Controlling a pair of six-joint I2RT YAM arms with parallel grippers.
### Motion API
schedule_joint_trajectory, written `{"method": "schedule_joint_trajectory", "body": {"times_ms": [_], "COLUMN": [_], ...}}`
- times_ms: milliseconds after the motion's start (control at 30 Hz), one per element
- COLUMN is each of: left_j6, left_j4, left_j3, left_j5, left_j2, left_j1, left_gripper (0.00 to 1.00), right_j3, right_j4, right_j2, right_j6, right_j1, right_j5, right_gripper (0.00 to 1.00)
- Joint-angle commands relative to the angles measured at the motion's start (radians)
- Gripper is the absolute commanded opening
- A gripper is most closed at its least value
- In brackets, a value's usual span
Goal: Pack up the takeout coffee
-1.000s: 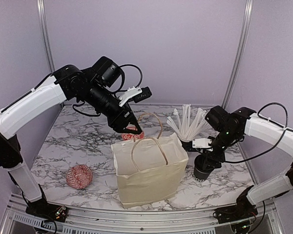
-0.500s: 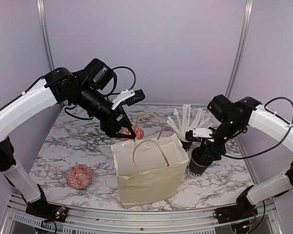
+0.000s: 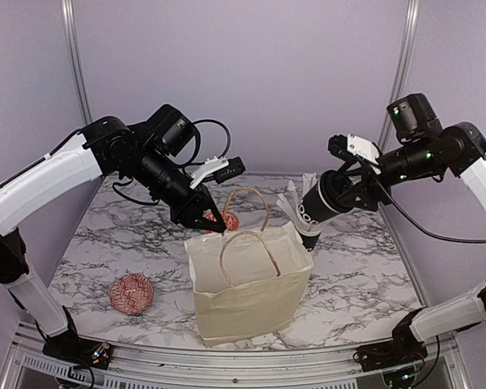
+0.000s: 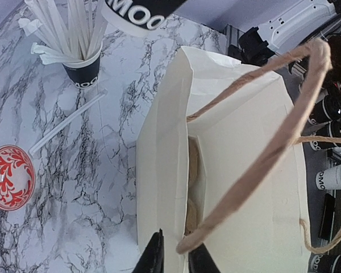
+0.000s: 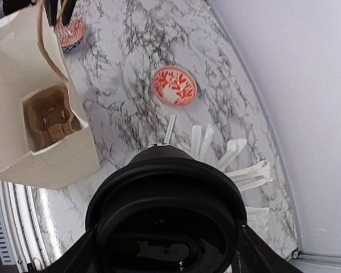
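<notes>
Clearly the coffee cup (image 3: 316, 209) is off the table. It hangs tilted in the air at right of centre in the overhead view, above and beside the upper right corner of the paper bag (image 3: 251, 292). The right gripper (image 3: 340, 194) is clamped across its lidded end, and the black lid fills the lower half of the right wrist view. That high hold looks meant to clear the bag's rim before the cup goes down.

The left gripper (image 3: 209, 223) sits at the bag's upper left rim. Its fingers (image 4: 153, 257) are drawn almost together, with the paper edge and the foot of a rope handle (image 4: 256, 165) between them. This reads as a pinch to keep the mouth open and the bag steady.

Inside the bag a brown cardboard tray (image 5: 48, 116) lies at the bottom, probably the seat for the cup.

A second black cup stuffed with white straws (image 4: 82, 71) stands just behind the held one, close enough to get brushed. One loose straw (image 4: 65, 125) lies flat beside it.

The table (image 3: 130, 235) is white marble with dark veins. A red patterned bowl (image 3: 132, 293) sits at lower left and another (image 3: 229, 222) shows partly behind the bag. Plain lilac walls (image 3: 243, 81) with metal posts (image 3: 73, 57) close the space.
</notes>
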Motion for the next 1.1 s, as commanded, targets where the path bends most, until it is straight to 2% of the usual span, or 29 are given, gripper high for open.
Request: {"method": "schedule_joint_trajectory", "body": {"times_ms": [0,133,233,467,700,900,1067], "left_j6": [-0.007,-0.009,-0.005,-0.001,0.002,0.002,-0.007], "left_j4": [-0.016,-0.014,-0.015,-0.029,-0.050,-0.053,-0.053], "left_j3": [0.023,0.024,0.034,0.116,0.172,0.196,0.191], "left_j5": [0.027,0.029,0.026,0.024,-0.016,-0.028,-0.030], "left_j2": [0.032,0.046,0.055,0.092,0.121,0.115,0.119], "left_j1": [-0.005,-0.007,-0.007,-0.007,-0.006,-0.005,-0.006], "left_gripper": [0.12,0.01,0.00,0.00,0.00,0.00,0.00], "right_j3": [0.155,0.221,0.207,0.146,0.141,0.113,0.137], "right_j4": [0.061,0.035,0.016,-0.005,0.017,0.131,0.136], "right_j2": [0.015,0.023,-0.002,-0.057,-0.023,0.053,0.139], "right_j6": [0.013,-0.006,-0.032,-0.081,-0.054,0.061,0.097], "right_j1": [-0.008,-0.005,0.014,0.079,0.161,0.220,0.289], "right_j5": [-0.160,-0.371,-0.486,-0.565,-0.501,-0.326,-0.222], "right_gripper": [0.57,0.56,0.56,0.56,0.56,0.55,0.55]}}
